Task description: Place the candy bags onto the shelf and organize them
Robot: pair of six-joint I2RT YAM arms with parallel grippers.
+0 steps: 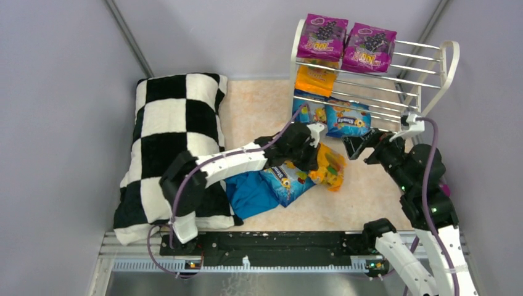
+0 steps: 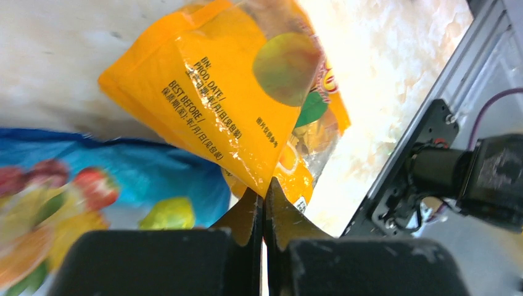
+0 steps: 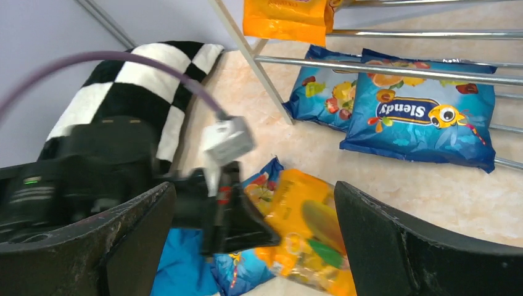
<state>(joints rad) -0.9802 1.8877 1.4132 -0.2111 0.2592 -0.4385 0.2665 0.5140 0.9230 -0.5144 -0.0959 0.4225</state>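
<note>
**Stage of task: roughly two-thirds done.** The white three-tier rack of thin metal rods (image 1: 407, 65) stands at the far right of the pale marbled tabletop (image 1: 259, 111) and carries five pouches. These are two glossy purple grape-print bags (image 1: 322, 37) side by side at the left of the top tier, one shelved orange bag (image 1: 316, 79) at the left of the middle tier, and two blue candy-print bags (image 1: 348, 118) on the bottom tier.

Three visible pouches are not yet shelved, one of them purple and mostly hidden behind the right arm. A glossy orange fruit-print pouch (image 2: 210, 92) is pinched by one corner. A blue pouch (image 1: 285, 184) lies flat on the tabletop, partly over a plain teal cloth (image 1: 250, 196) beside the black-and-white checkered pillow (image 1: 166, 142).

**Left gripper** (image 2: 264, 196): jaws pressed together on the corner of the orange fruit-print pouch.

**Right gripper** (image 1: 365, 147): jaws spread wide, holding nothing, poised near the front of the bottom tier.

**Open room:** bare rods lie to the right of the stowed bags on the top and middle tiers. The likely slot for the held pouch is beside the shelved orange bag.

**Edges to mind:** the front rods of each tier, the looped side frames, the right arm near the approach path, and the grey walls on both sides
</note>
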